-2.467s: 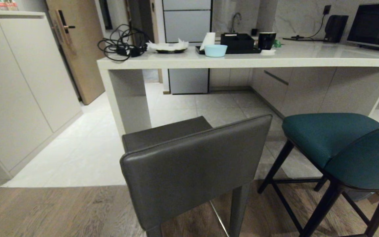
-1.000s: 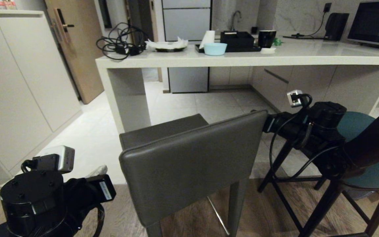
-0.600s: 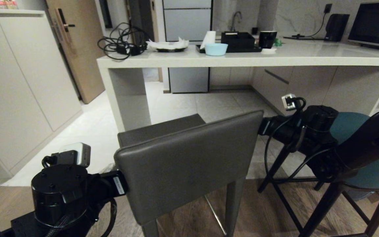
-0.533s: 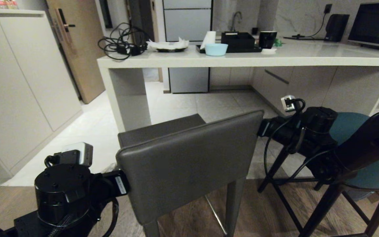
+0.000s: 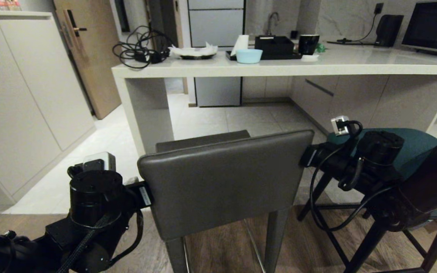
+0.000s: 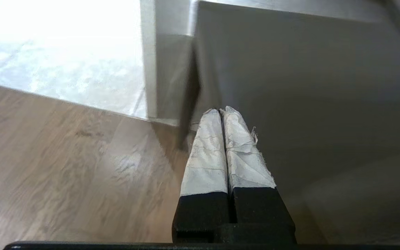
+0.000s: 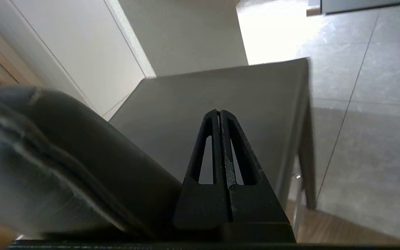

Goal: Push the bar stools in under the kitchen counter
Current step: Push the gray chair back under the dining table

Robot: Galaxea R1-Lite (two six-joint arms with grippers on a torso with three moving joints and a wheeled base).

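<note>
Centrally in the head view, the dark grey leather bar stool with the flat rectangular back (image 5: 222, 182) is being flanked by both arms: the left gripper (image 5: 142, 194) is being pressed against the backrest's left edge, the right gripper (image 5: 306, 154) against its right edge. Beyond this stool, the long white speckled stone-look kitchen counter (image 5: 317, 69) is standing, with the grey seat just short of its white side panel. To the stool's right, the teal bar stool with the curved back and thin black legs (image 5: 415, 144) is being partly hidden by the right arm.

From the left wrist view, the white-wrapped fingers (image 6: 207, 152) are being held fully together, gripping nothing, tips at the grey backrest's edge.

From the right wrist view, the black fingers (image 7: 205, 146) are likewise being kept closed and empty, over the grey stool's seat, beside its backrest.
</note>
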